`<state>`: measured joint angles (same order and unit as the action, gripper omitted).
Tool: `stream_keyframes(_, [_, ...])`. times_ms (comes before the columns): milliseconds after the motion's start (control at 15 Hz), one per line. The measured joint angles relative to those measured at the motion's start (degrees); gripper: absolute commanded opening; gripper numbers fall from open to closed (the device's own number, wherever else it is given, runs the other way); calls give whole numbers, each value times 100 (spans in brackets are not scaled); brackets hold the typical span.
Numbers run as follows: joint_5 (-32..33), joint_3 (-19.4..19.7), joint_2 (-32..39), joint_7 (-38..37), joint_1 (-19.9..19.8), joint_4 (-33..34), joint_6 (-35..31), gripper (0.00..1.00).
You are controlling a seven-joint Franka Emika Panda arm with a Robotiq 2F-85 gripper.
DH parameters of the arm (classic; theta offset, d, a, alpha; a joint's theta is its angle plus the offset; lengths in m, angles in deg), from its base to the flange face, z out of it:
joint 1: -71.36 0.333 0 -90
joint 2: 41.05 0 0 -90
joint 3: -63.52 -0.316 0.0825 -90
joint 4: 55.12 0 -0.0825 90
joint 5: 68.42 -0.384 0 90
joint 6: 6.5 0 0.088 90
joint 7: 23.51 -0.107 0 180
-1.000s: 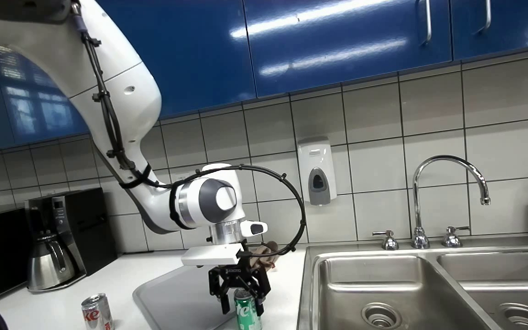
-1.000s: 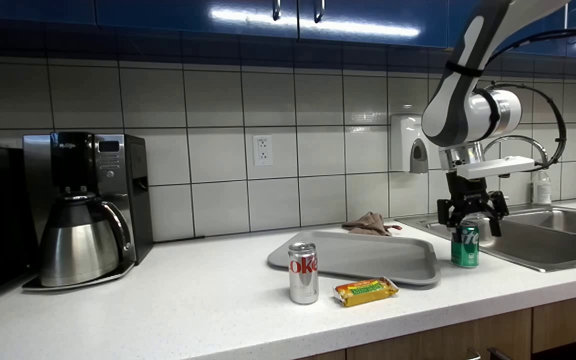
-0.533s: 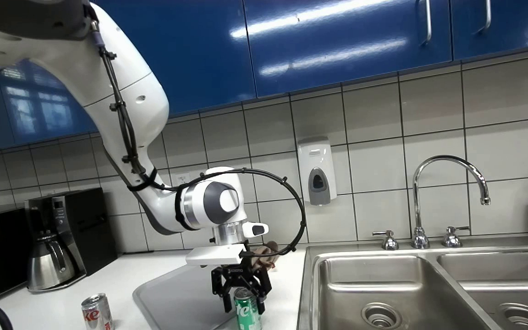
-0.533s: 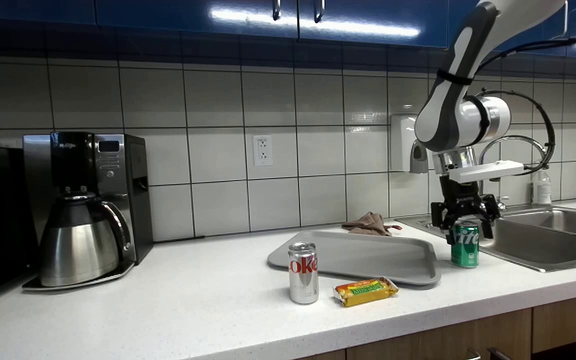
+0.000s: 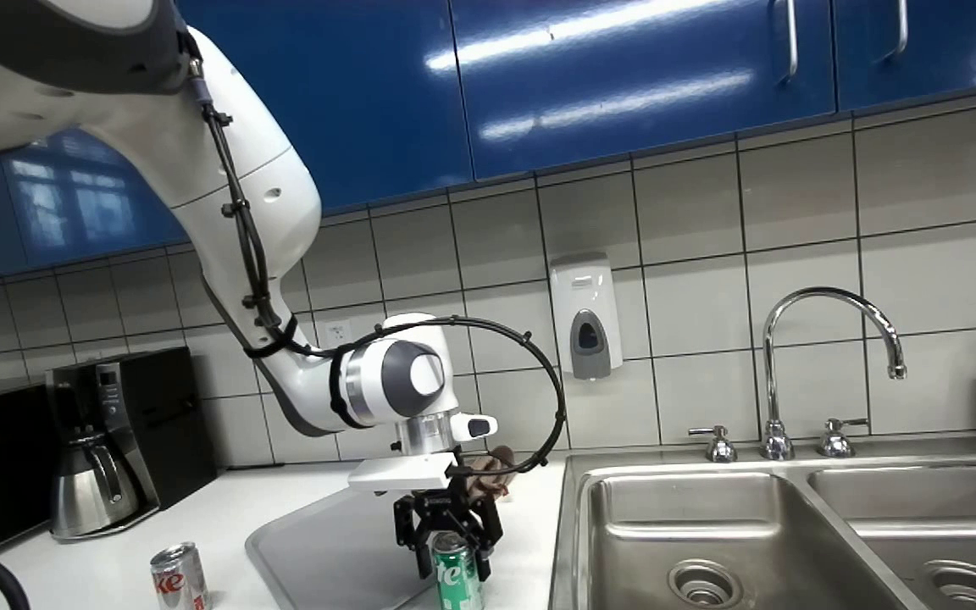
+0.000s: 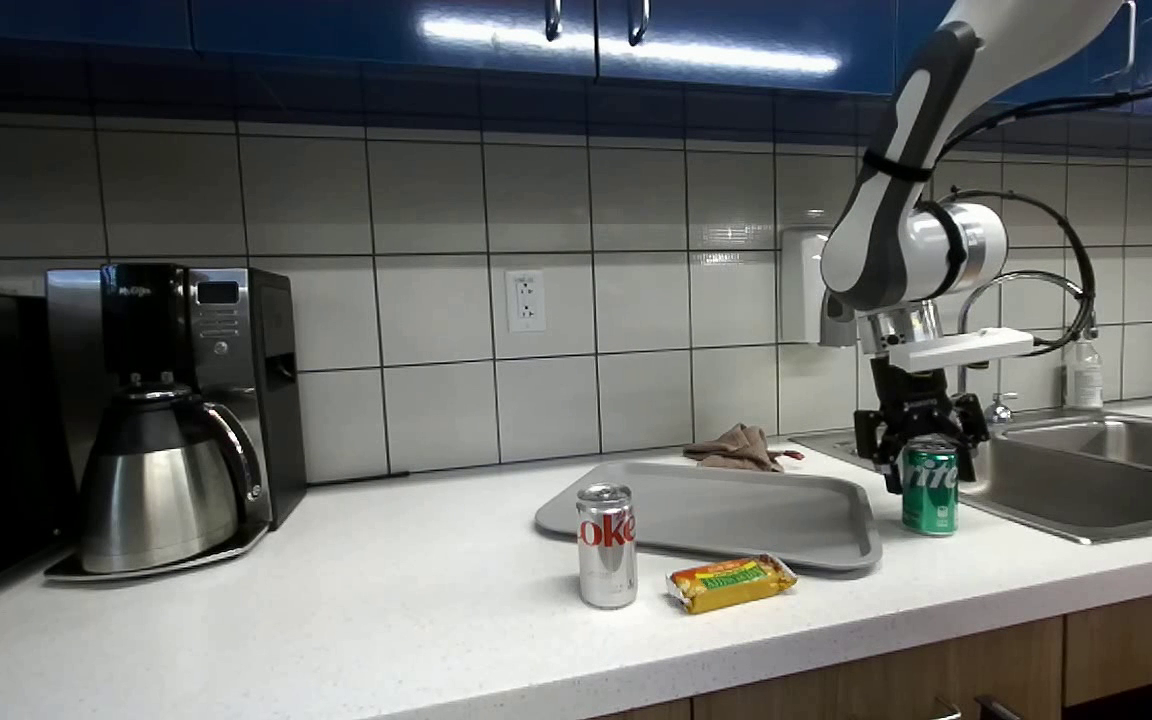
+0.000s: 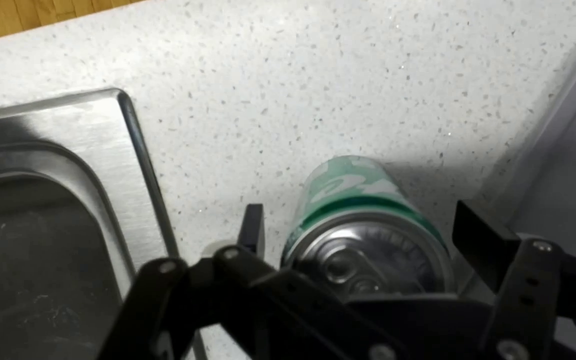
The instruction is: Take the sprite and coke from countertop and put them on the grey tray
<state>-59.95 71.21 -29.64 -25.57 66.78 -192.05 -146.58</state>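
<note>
The gripper (image 7: 362,227) partly hides the Sprite can (image 7: 355,185); I see the Coke can (image 5: 181,583) cropped in an exterior view.

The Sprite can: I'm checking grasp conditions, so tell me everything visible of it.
The Sprite can is green, metallic-looking and white-lettered, with a pull tab on its silver lid. It stands upright on the countertop, between the grey tray and the sink. The parted fingers flank it; in the wrist view, gaps show on both sides.
</note>
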Motion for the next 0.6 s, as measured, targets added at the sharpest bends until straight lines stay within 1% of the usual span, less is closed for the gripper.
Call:
stream_keyframes(67, [0,0,19,0,0,14,0,67])
stream_keyframes(267, [-2,-1,59,0,0,56,0,43])
stream_keyframes(333, [-11,-3,58,0,1,69,0,42])
stream_keyframes(600, [-22,-3,60,0,1,79,0,42])
